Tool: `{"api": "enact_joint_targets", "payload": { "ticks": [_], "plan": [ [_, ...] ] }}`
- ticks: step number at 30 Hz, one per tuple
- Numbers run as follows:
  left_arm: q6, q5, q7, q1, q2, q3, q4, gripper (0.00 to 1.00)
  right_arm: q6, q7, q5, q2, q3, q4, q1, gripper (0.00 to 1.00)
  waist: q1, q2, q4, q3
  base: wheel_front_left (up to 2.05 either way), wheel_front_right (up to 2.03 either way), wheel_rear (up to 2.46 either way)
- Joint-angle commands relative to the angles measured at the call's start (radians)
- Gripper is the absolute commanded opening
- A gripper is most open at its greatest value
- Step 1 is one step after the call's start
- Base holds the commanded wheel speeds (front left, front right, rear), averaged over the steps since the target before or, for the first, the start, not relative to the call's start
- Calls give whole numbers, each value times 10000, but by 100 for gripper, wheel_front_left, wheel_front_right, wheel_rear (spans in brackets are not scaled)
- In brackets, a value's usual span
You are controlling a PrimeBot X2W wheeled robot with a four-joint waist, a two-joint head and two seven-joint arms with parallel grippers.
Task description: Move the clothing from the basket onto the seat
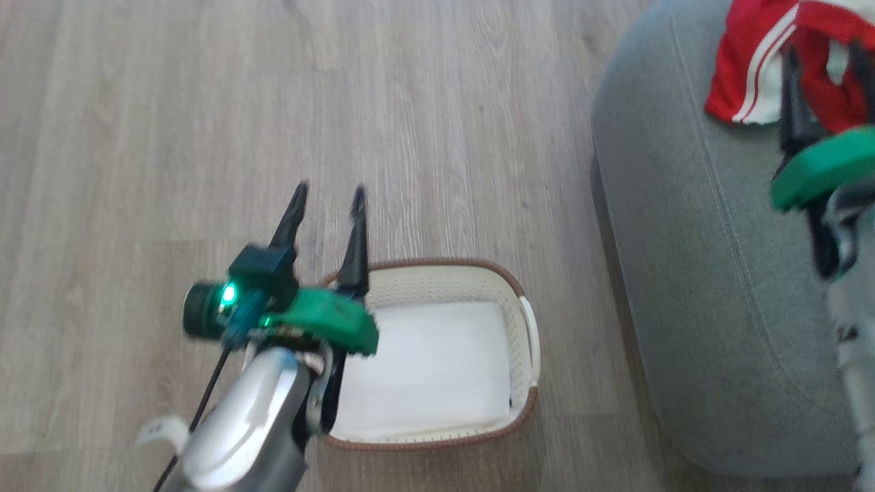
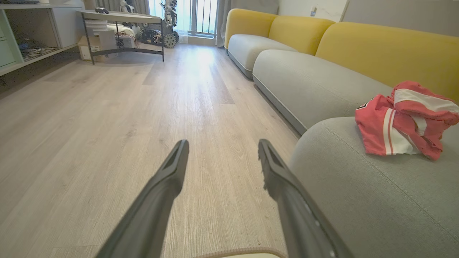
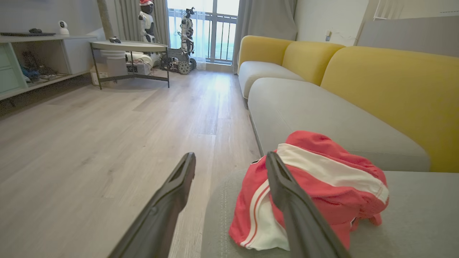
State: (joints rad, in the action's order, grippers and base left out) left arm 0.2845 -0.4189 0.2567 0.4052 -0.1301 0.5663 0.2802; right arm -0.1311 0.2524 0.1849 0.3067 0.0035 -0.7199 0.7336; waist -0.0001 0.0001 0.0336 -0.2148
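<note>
The clothing (image 1: pixel 745 65), red with white stripes, lies bunched on the grey seat (image 1: pixel 690 246) at the upper right. It lies on the seat (image 2: pixel 358 193) in the left wrist view (image 2: pixel 401 122) too. My right gripper (image 1: pixel 824 48) hangs open just over the seat (image 3: pixel 416 218). In its own view the right gripper (image 3: pixel 230 156) holds nothing, and one finger crosses in front of the clothing (image 3: pixel 322 186). The oval cream basket (image 1: pixel 528 342) stands on the floor left of the seat, with only a flat white sheet (image 1: pixel 424 369) showing inside. My left gripper (image 1: pixel 329 195) is open and empty over the basket's far-left rim (image 2: pixel 240 252), fingers (image 2: pixel 172 172) pointing out over the floor.
Pale wood floor (image 1: pixel 205 102) stretches left of and beyond the basket. More grey cushions (image 3: pixel 304 107) with yellow backs (image 3: pixel 394 89) run along the right. Far off stand a round table (image 3: pixel 129 46), a shelf unit (image 3: pixel 43 53) and other robots (image 3: pixel 186 36) by the window.
</note>
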Motion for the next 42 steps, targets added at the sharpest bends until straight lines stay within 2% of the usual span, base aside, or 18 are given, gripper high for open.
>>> {"api": "enact_joint_targets", "payload": {
  "ticks": [1,13,17,24,31,42],
  "plan": [
    [126,97,51,-253,-258,-583,-474,100,4,93,97,-204,-55,601,-533,100,1,-1,-321,465,0,0,0],
    [381,379,51,-2981,-564,-2194,-1639,100,4,93,-543,-2050,-554,3300,-3909,100,1,-1,-486,1425,0,0,0],
    [382,386,51,-3743,-546,-2667,-1985,100,4,93,-782,-2429,-630,4173,-4868,100,1,-1,-487,1697,0,0,0],
    [392,463,51,-4790,-536,-3324,-2510,100,4,93,-588,-2557,-324,5041,-6011,100,1,-1,-427,2043,0,0,0],
    [140,445,51,-5776,-395,-3870,-2771,100,4,93,-235,-2562,-368,5667,-6727,100,1,-1,-412,2308,0,0,0],
    [-298,515,51,-6019,-128,-4196,-2540,100,4,93,-72,-2564,-284,5681,-7194,100,1,-1,-406,2446,0,0,0]
  ]
}}
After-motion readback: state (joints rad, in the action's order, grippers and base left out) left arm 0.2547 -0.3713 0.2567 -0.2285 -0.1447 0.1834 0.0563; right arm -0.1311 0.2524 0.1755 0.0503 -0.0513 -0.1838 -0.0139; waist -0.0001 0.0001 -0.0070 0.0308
